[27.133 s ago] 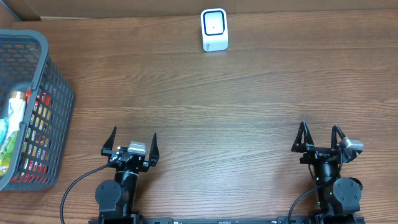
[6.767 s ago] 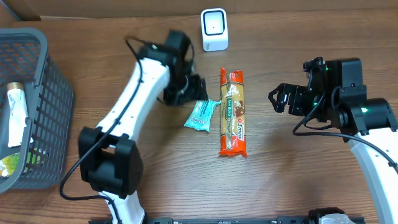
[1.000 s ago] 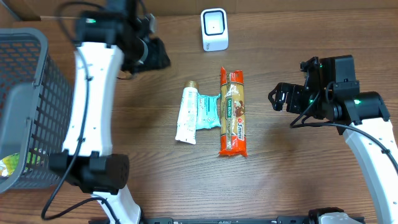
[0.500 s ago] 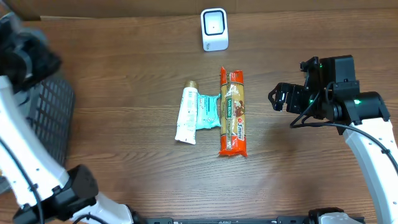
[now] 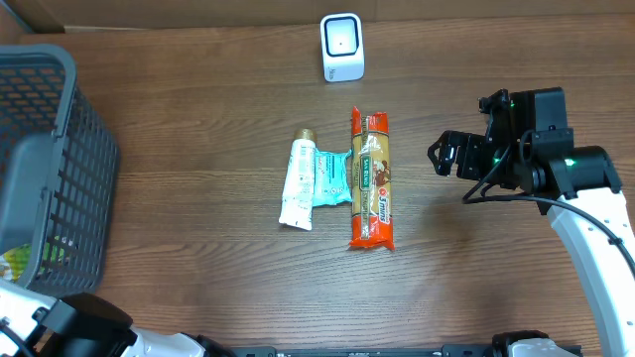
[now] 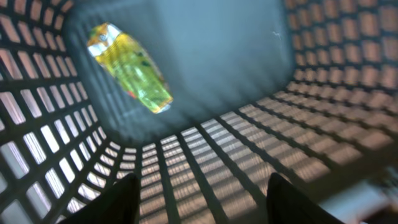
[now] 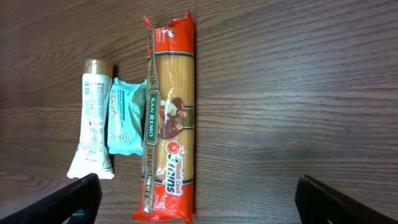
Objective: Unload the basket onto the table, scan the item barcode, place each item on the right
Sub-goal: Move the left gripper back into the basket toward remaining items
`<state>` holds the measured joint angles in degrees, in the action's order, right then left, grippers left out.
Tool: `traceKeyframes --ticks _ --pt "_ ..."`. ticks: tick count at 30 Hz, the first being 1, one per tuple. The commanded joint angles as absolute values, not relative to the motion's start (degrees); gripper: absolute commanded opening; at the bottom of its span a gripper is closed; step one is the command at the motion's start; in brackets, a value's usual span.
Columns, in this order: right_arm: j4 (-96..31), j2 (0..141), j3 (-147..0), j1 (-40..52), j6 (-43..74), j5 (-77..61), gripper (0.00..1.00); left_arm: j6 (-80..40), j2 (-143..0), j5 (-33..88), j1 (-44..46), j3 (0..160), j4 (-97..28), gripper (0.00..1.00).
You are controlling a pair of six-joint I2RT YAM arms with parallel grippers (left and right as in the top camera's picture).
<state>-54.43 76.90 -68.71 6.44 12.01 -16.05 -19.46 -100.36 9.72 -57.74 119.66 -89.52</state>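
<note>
Your left claw (image 6: 205, 208) is released, fingers apart with nothing between them. It looks down into the basket (image 6: 323, 74), where a yellow-green packet (image 6: 130, 68) lies on the floor ahead of it. Your right claw (image 7: 205, 199) is wide open and empty over the bench (image 7: 298, 93); ahead of it, left in its view, spaghetti (image 7: 169, 118), teal pack (image 7: 127, 118) and tube (image 7: 93, 118) lie side by side, with the scanner (image 5: 342, 47) just past the spaghetti's far end, well apart from this claw.
</note>
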Motion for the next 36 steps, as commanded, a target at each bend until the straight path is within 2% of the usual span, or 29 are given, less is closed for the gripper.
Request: traceKeyframes --ticks 1,14,17,18,20,30,36 --pt "-54.11 76.73 -68.4 6.74 12.16 -15.53 1.0 -25.8 -99.33 5.45 -57.63 112.66 -85.58 0.59" --pt "-54.15 76.75 -68.4 6.74 12.19 -15.53 1.0 -31.55 -99.33 -3.62 -57.25 89.23 -65.45 0.63" --pt "-54.3 76.73 -68.4 6.74 12.19 -15.53 1.0 -32.03 -99.33 -5.04 -57.25 84.97 -60.97 0.83" --pt "-54.46 76.73 -68.4 6.74 12.19 -15.53 1.0 -31.99 -99.33 -5.28 -57.25 83.7 -59.44 0.92" --pt "-54.83 76.73 -68.4 6.74 12.19 -15.53 1.0 -31.99 -99.35 -5.63 -57.25 81.08 -56.1 0.99" --pt "-56.05 76.75 -68.4 6.74 12.45 -15.53 1.0 -32.21 -99.46 -6.39 -57.25 70.26 -43.11 1.0" --pt "-56.03 76.75 -68.4 6.74 13.56 -15.53 1.0 -31.59 -100.33 -6.42 -57.23 68.36 -40.18 0.99"
